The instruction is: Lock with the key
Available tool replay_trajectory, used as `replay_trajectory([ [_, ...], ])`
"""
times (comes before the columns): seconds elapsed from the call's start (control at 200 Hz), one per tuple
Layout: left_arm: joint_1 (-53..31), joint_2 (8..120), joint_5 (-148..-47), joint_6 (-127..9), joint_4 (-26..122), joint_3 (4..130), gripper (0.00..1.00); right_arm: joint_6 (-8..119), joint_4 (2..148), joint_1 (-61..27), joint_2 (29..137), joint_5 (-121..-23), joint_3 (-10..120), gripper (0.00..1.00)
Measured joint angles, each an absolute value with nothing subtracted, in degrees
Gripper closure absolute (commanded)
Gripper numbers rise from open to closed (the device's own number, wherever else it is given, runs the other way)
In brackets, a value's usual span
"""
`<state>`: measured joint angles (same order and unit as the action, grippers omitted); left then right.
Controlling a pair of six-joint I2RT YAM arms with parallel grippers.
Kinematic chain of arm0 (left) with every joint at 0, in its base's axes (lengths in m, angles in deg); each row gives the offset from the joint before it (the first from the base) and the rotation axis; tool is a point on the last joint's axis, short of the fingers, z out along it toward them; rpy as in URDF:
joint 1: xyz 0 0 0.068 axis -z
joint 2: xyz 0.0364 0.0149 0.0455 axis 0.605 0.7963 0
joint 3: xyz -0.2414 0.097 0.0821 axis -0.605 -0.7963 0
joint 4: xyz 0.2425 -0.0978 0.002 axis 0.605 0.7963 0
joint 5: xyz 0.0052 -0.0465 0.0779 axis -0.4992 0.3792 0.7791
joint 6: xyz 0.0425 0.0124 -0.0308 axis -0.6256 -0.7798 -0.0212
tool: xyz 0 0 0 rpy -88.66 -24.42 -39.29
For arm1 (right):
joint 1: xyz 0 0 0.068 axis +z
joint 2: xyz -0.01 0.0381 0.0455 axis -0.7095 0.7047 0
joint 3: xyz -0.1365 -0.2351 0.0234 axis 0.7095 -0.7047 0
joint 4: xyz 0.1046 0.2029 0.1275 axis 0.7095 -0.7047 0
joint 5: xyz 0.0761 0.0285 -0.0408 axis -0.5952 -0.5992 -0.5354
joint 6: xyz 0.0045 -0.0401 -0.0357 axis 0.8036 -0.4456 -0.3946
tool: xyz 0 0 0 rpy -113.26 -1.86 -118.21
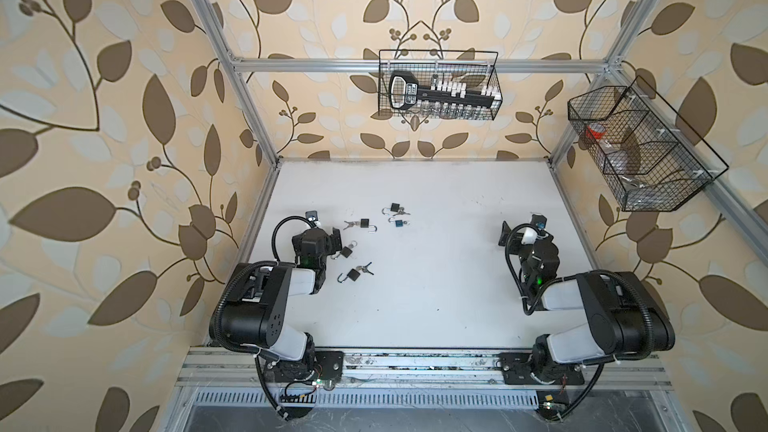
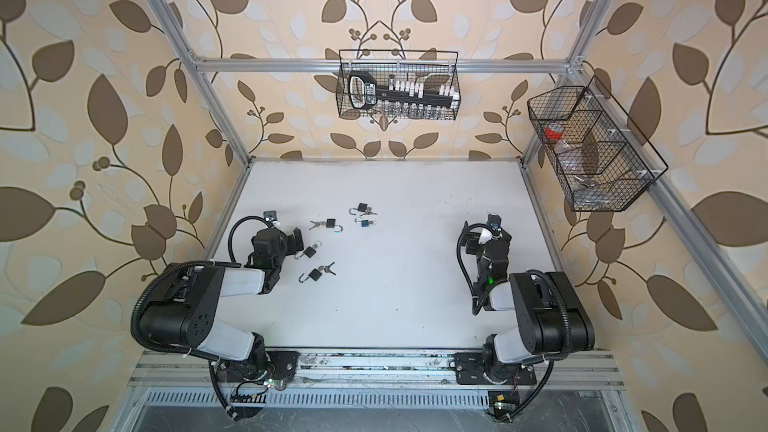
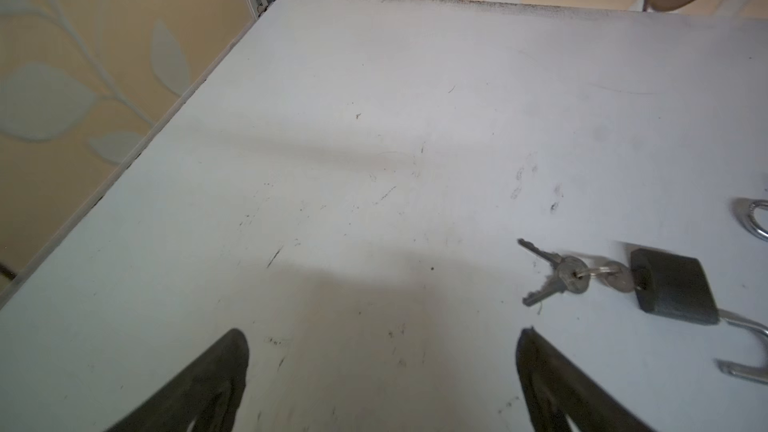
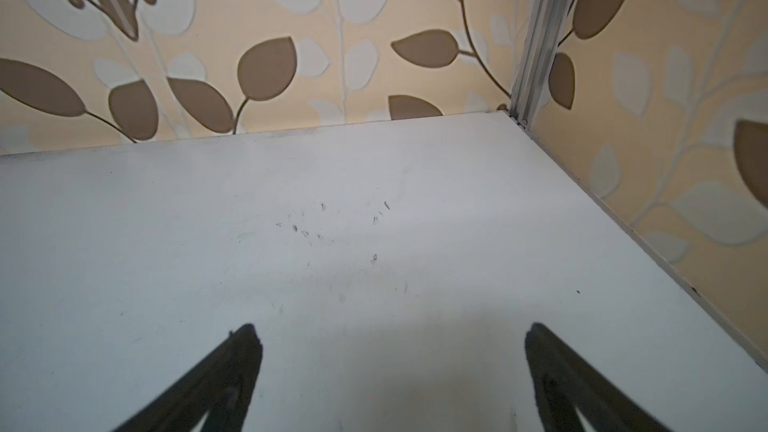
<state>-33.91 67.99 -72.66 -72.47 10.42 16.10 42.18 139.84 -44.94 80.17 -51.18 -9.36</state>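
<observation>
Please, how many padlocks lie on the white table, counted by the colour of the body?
Black padlocks: 4
Blue padlock: 1
Total: 5

On the desk, five padlocks lie right of the left claw: two near it, three farther behind. The right claw is well apart, farther right.

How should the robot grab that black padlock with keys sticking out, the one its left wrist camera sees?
Probably the padlock by its black body, straight down from above. It lies flat, with keys sticking out one end and the open hoop out the other, so only its two side edges are free to pinch.
</observation>
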Motion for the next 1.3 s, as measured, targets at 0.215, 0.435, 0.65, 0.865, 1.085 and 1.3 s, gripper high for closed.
replay_trajectory([
  [0.215, -33.9, 68.0, -72.7, -72.5, 10.4, 16.1, 0.01, 42.2, 139.8, -44.9, 80.2, -51.2, -9.4, 0.0],
  [0.435, -33.9, 68.0, -72.7, -72.5, 10.4, 16.1, 0.01, 42.2, 139.8, -44.9, 80.2, -51.2, -9.4, 0.0],
  [0.65, -33.9, 68.0, -72.7, -72.5, 10.4, 16.1, 0.01, 42.2, 139.8, -44.9, 80.2, -51.2, -9.4, 0.0],
  [0.865, -33.9, 68.0, -72.7, -72.5, 10.4, 16.1, 0.01, 42.2, 139.8, -44.9, 80.2, -51.2, -9.4, 0.0],
  [1.085, -30.3, 66.1, -70.4, -73.8, 8.7, 14.1, 0.01, 42.1, 139.9, -42.5, 79.7, -47.3, -9.4, 0.01],
  [1.3, -18.4, 55.7, -57.6, -75.9, 15.4, 14.5, 0.01, 40.3, 133.9, -37.7, 71.2, -41.3, -9.3, 0.0],
])
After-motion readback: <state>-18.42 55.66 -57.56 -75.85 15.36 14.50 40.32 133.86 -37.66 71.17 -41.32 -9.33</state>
